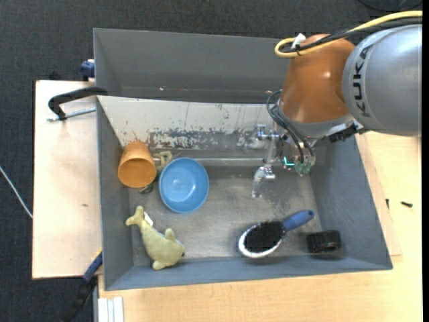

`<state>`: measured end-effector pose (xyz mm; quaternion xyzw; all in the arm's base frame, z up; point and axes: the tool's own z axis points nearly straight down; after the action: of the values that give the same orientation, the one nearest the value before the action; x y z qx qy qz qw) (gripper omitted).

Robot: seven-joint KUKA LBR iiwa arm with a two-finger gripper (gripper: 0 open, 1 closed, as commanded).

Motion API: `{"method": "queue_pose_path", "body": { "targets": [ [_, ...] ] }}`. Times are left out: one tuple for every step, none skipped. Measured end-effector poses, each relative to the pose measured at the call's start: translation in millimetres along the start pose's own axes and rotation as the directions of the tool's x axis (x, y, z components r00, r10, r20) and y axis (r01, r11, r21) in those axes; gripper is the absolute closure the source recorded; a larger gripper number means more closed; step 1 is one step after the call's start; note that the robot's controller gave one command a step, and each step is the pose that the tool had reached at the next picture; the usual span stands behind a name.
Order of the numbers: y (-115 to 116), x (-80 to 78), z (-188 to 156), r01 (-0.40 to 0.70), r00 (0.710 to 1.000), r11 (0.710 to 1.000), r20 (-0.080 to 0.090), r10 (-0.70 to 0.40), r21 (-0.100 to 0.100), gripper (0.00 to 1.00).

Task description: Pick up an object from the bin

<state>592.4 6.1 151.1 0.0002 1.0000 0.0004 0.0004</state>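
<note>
Orange wrist cover point(315, 79); hairbrush point(263, 239) perhaps nearest

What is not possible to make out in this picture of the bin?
- Camera view: small thing between orange cup and blue bowl, mostly hidden by them.
- Camera view: black object near the brush, too small to identify.
- Camera view: bin's far right corner, covered by the arm.

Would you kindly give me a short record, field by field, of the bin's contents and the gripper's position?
bin: grey metal
gripper: over bare floor, right of centre, nothing seen in it
nearest thing: hairbrush, blue handle, black bristles, near the front wall
left side: orange cup on its side; blue bowl; green plush toy
front right corner: small black block
</note>
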Motion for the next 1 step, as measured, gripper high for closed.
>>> {"method": "queue_pose_path", "body": {
  "targets": [
    [-14.5, 70.0, -21.0, 0.037, 0.999, 0.999, -0.004, -0.037, 0.001, 0.0]
  ]
}}
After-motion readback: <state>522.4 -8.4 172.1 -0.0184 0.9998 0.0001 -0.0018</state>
